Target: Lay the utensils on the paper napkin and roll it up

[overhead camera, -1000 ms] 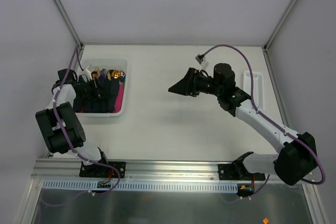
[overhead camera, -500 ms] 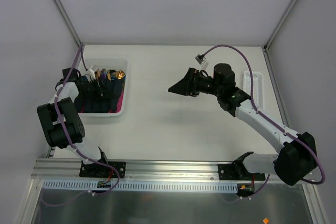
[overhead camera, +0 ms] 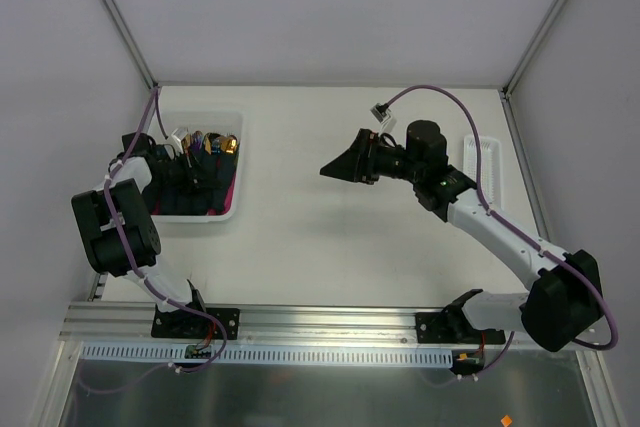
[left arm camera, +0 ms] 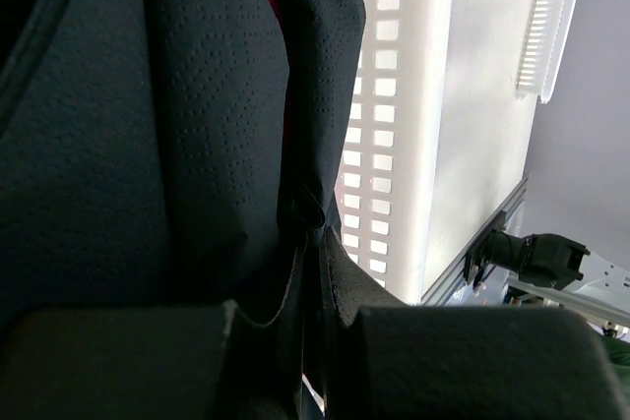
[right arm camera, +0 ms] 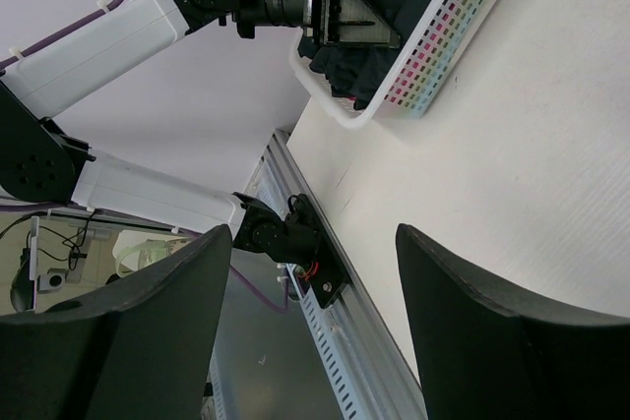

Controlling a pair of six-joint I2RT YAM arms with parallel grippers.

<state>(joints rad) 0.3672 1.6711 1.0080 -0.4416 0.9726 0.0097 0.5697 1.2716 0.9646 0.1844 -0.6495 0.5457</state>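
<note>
My left gripper [left arm camera: 313,243] was pinched shut on the thin, dark navy paper napkin [left arm camera: 148,145] inside the white slotted plastic bin [left arm camera: 394,145], with the slim gold-headed utensils [overhead camera: 207,140] just beyond it. My right gripper [right arm camera: 315,272] hung open and empty. Laying out and rolling were already done.

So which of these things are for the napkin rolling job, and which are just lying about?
For the job: dark navy paper napkin, pinched by the left gripper; gold-headed cutlery in the white plastic bin.
Lying about: bright pink napkin; white slotted tray.
</note>
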